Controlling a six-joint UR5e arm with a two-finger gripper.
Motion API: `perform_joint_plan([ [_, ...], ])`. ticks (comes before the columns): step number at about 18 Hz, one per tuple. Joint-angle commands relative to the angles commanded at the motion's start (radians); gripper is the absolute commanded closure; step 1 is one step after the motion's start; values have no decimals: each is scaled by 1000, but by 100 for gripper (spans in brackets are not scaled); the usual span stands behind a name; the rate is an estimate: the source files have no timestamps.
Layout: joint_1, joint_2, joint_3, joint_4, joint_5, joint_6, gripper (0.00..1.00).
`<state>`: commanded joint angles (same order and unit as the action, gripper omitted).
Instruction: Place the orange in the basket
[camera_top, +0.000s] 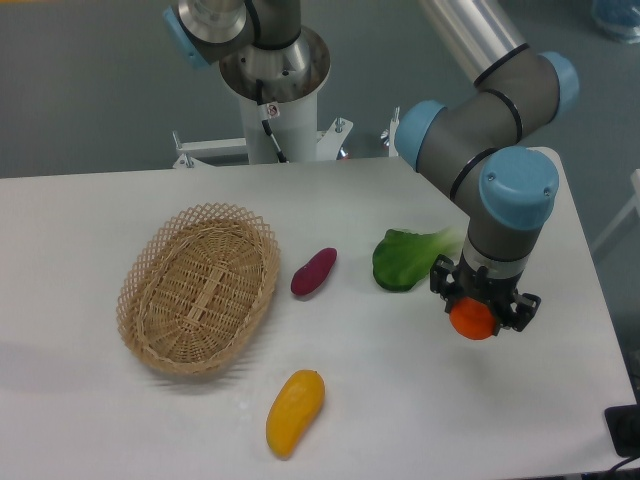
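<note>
Looking near-first: the mango (294, 411) lies just in front of the basket (152, 262), the sweet potato (314, 272) sits right beside its rim, and the leafy green (404, 260) is a bit further off. Well away from the basket on that same side, the gripper (482, 312) has its fingers clenched on the orange (473, 320), well above the tabletop (420, 400). I'd keep it high so it clears the sweet potato and the lattice rim, carry across, then let go low over the basket's middle so it doesn't bounce out.
</note>
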<state>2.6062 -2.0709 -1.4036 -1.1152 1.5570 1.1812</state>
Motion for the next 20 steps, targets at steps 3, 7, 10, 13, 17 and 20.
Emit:
perform_joint_plan([
  [3, 2, 0, 0, 0, 0, 0, 37],
  [7, 0, 0, 2, -3, 8, -2, 37],
  [10, 0, -2, 3, -5, 9, 0, 37],
  [13, 0, -6, 17, -18, 12, 0, 37],
  [17, -2, -11, 25, -26, 12, -2, 37],
  [20, -2, -9, 18, -23, 11, 0, 37],
])
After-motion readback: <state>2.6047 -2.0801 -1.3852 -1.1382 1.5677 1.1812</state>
